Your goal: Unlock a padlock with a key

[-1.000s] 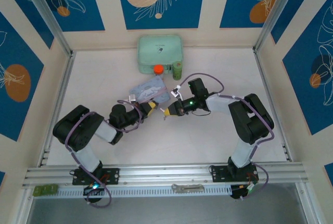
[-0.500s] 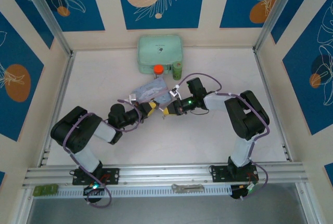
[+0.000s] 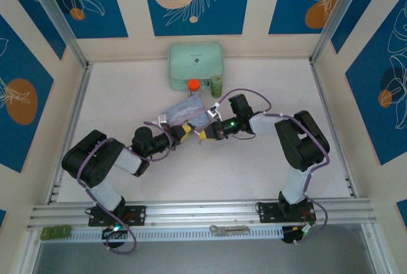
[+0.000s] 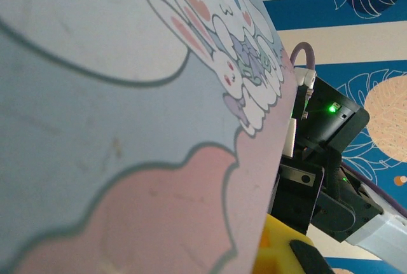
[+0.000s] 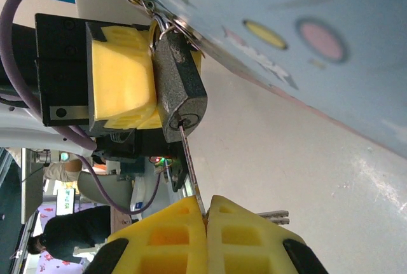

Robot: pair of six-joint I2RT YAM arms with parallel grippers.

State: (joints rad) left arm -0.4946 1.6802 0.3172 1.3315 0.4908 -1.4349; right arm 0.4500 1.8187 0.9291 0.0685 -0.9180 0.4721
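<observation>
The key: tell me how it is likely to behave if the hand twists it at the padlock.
The key looks thin and narrow, so it may flex under a hard twist. It is smooth metal pinched only at its end by the right hand, so it could slip in that grip. It is probably very light.
</observation>
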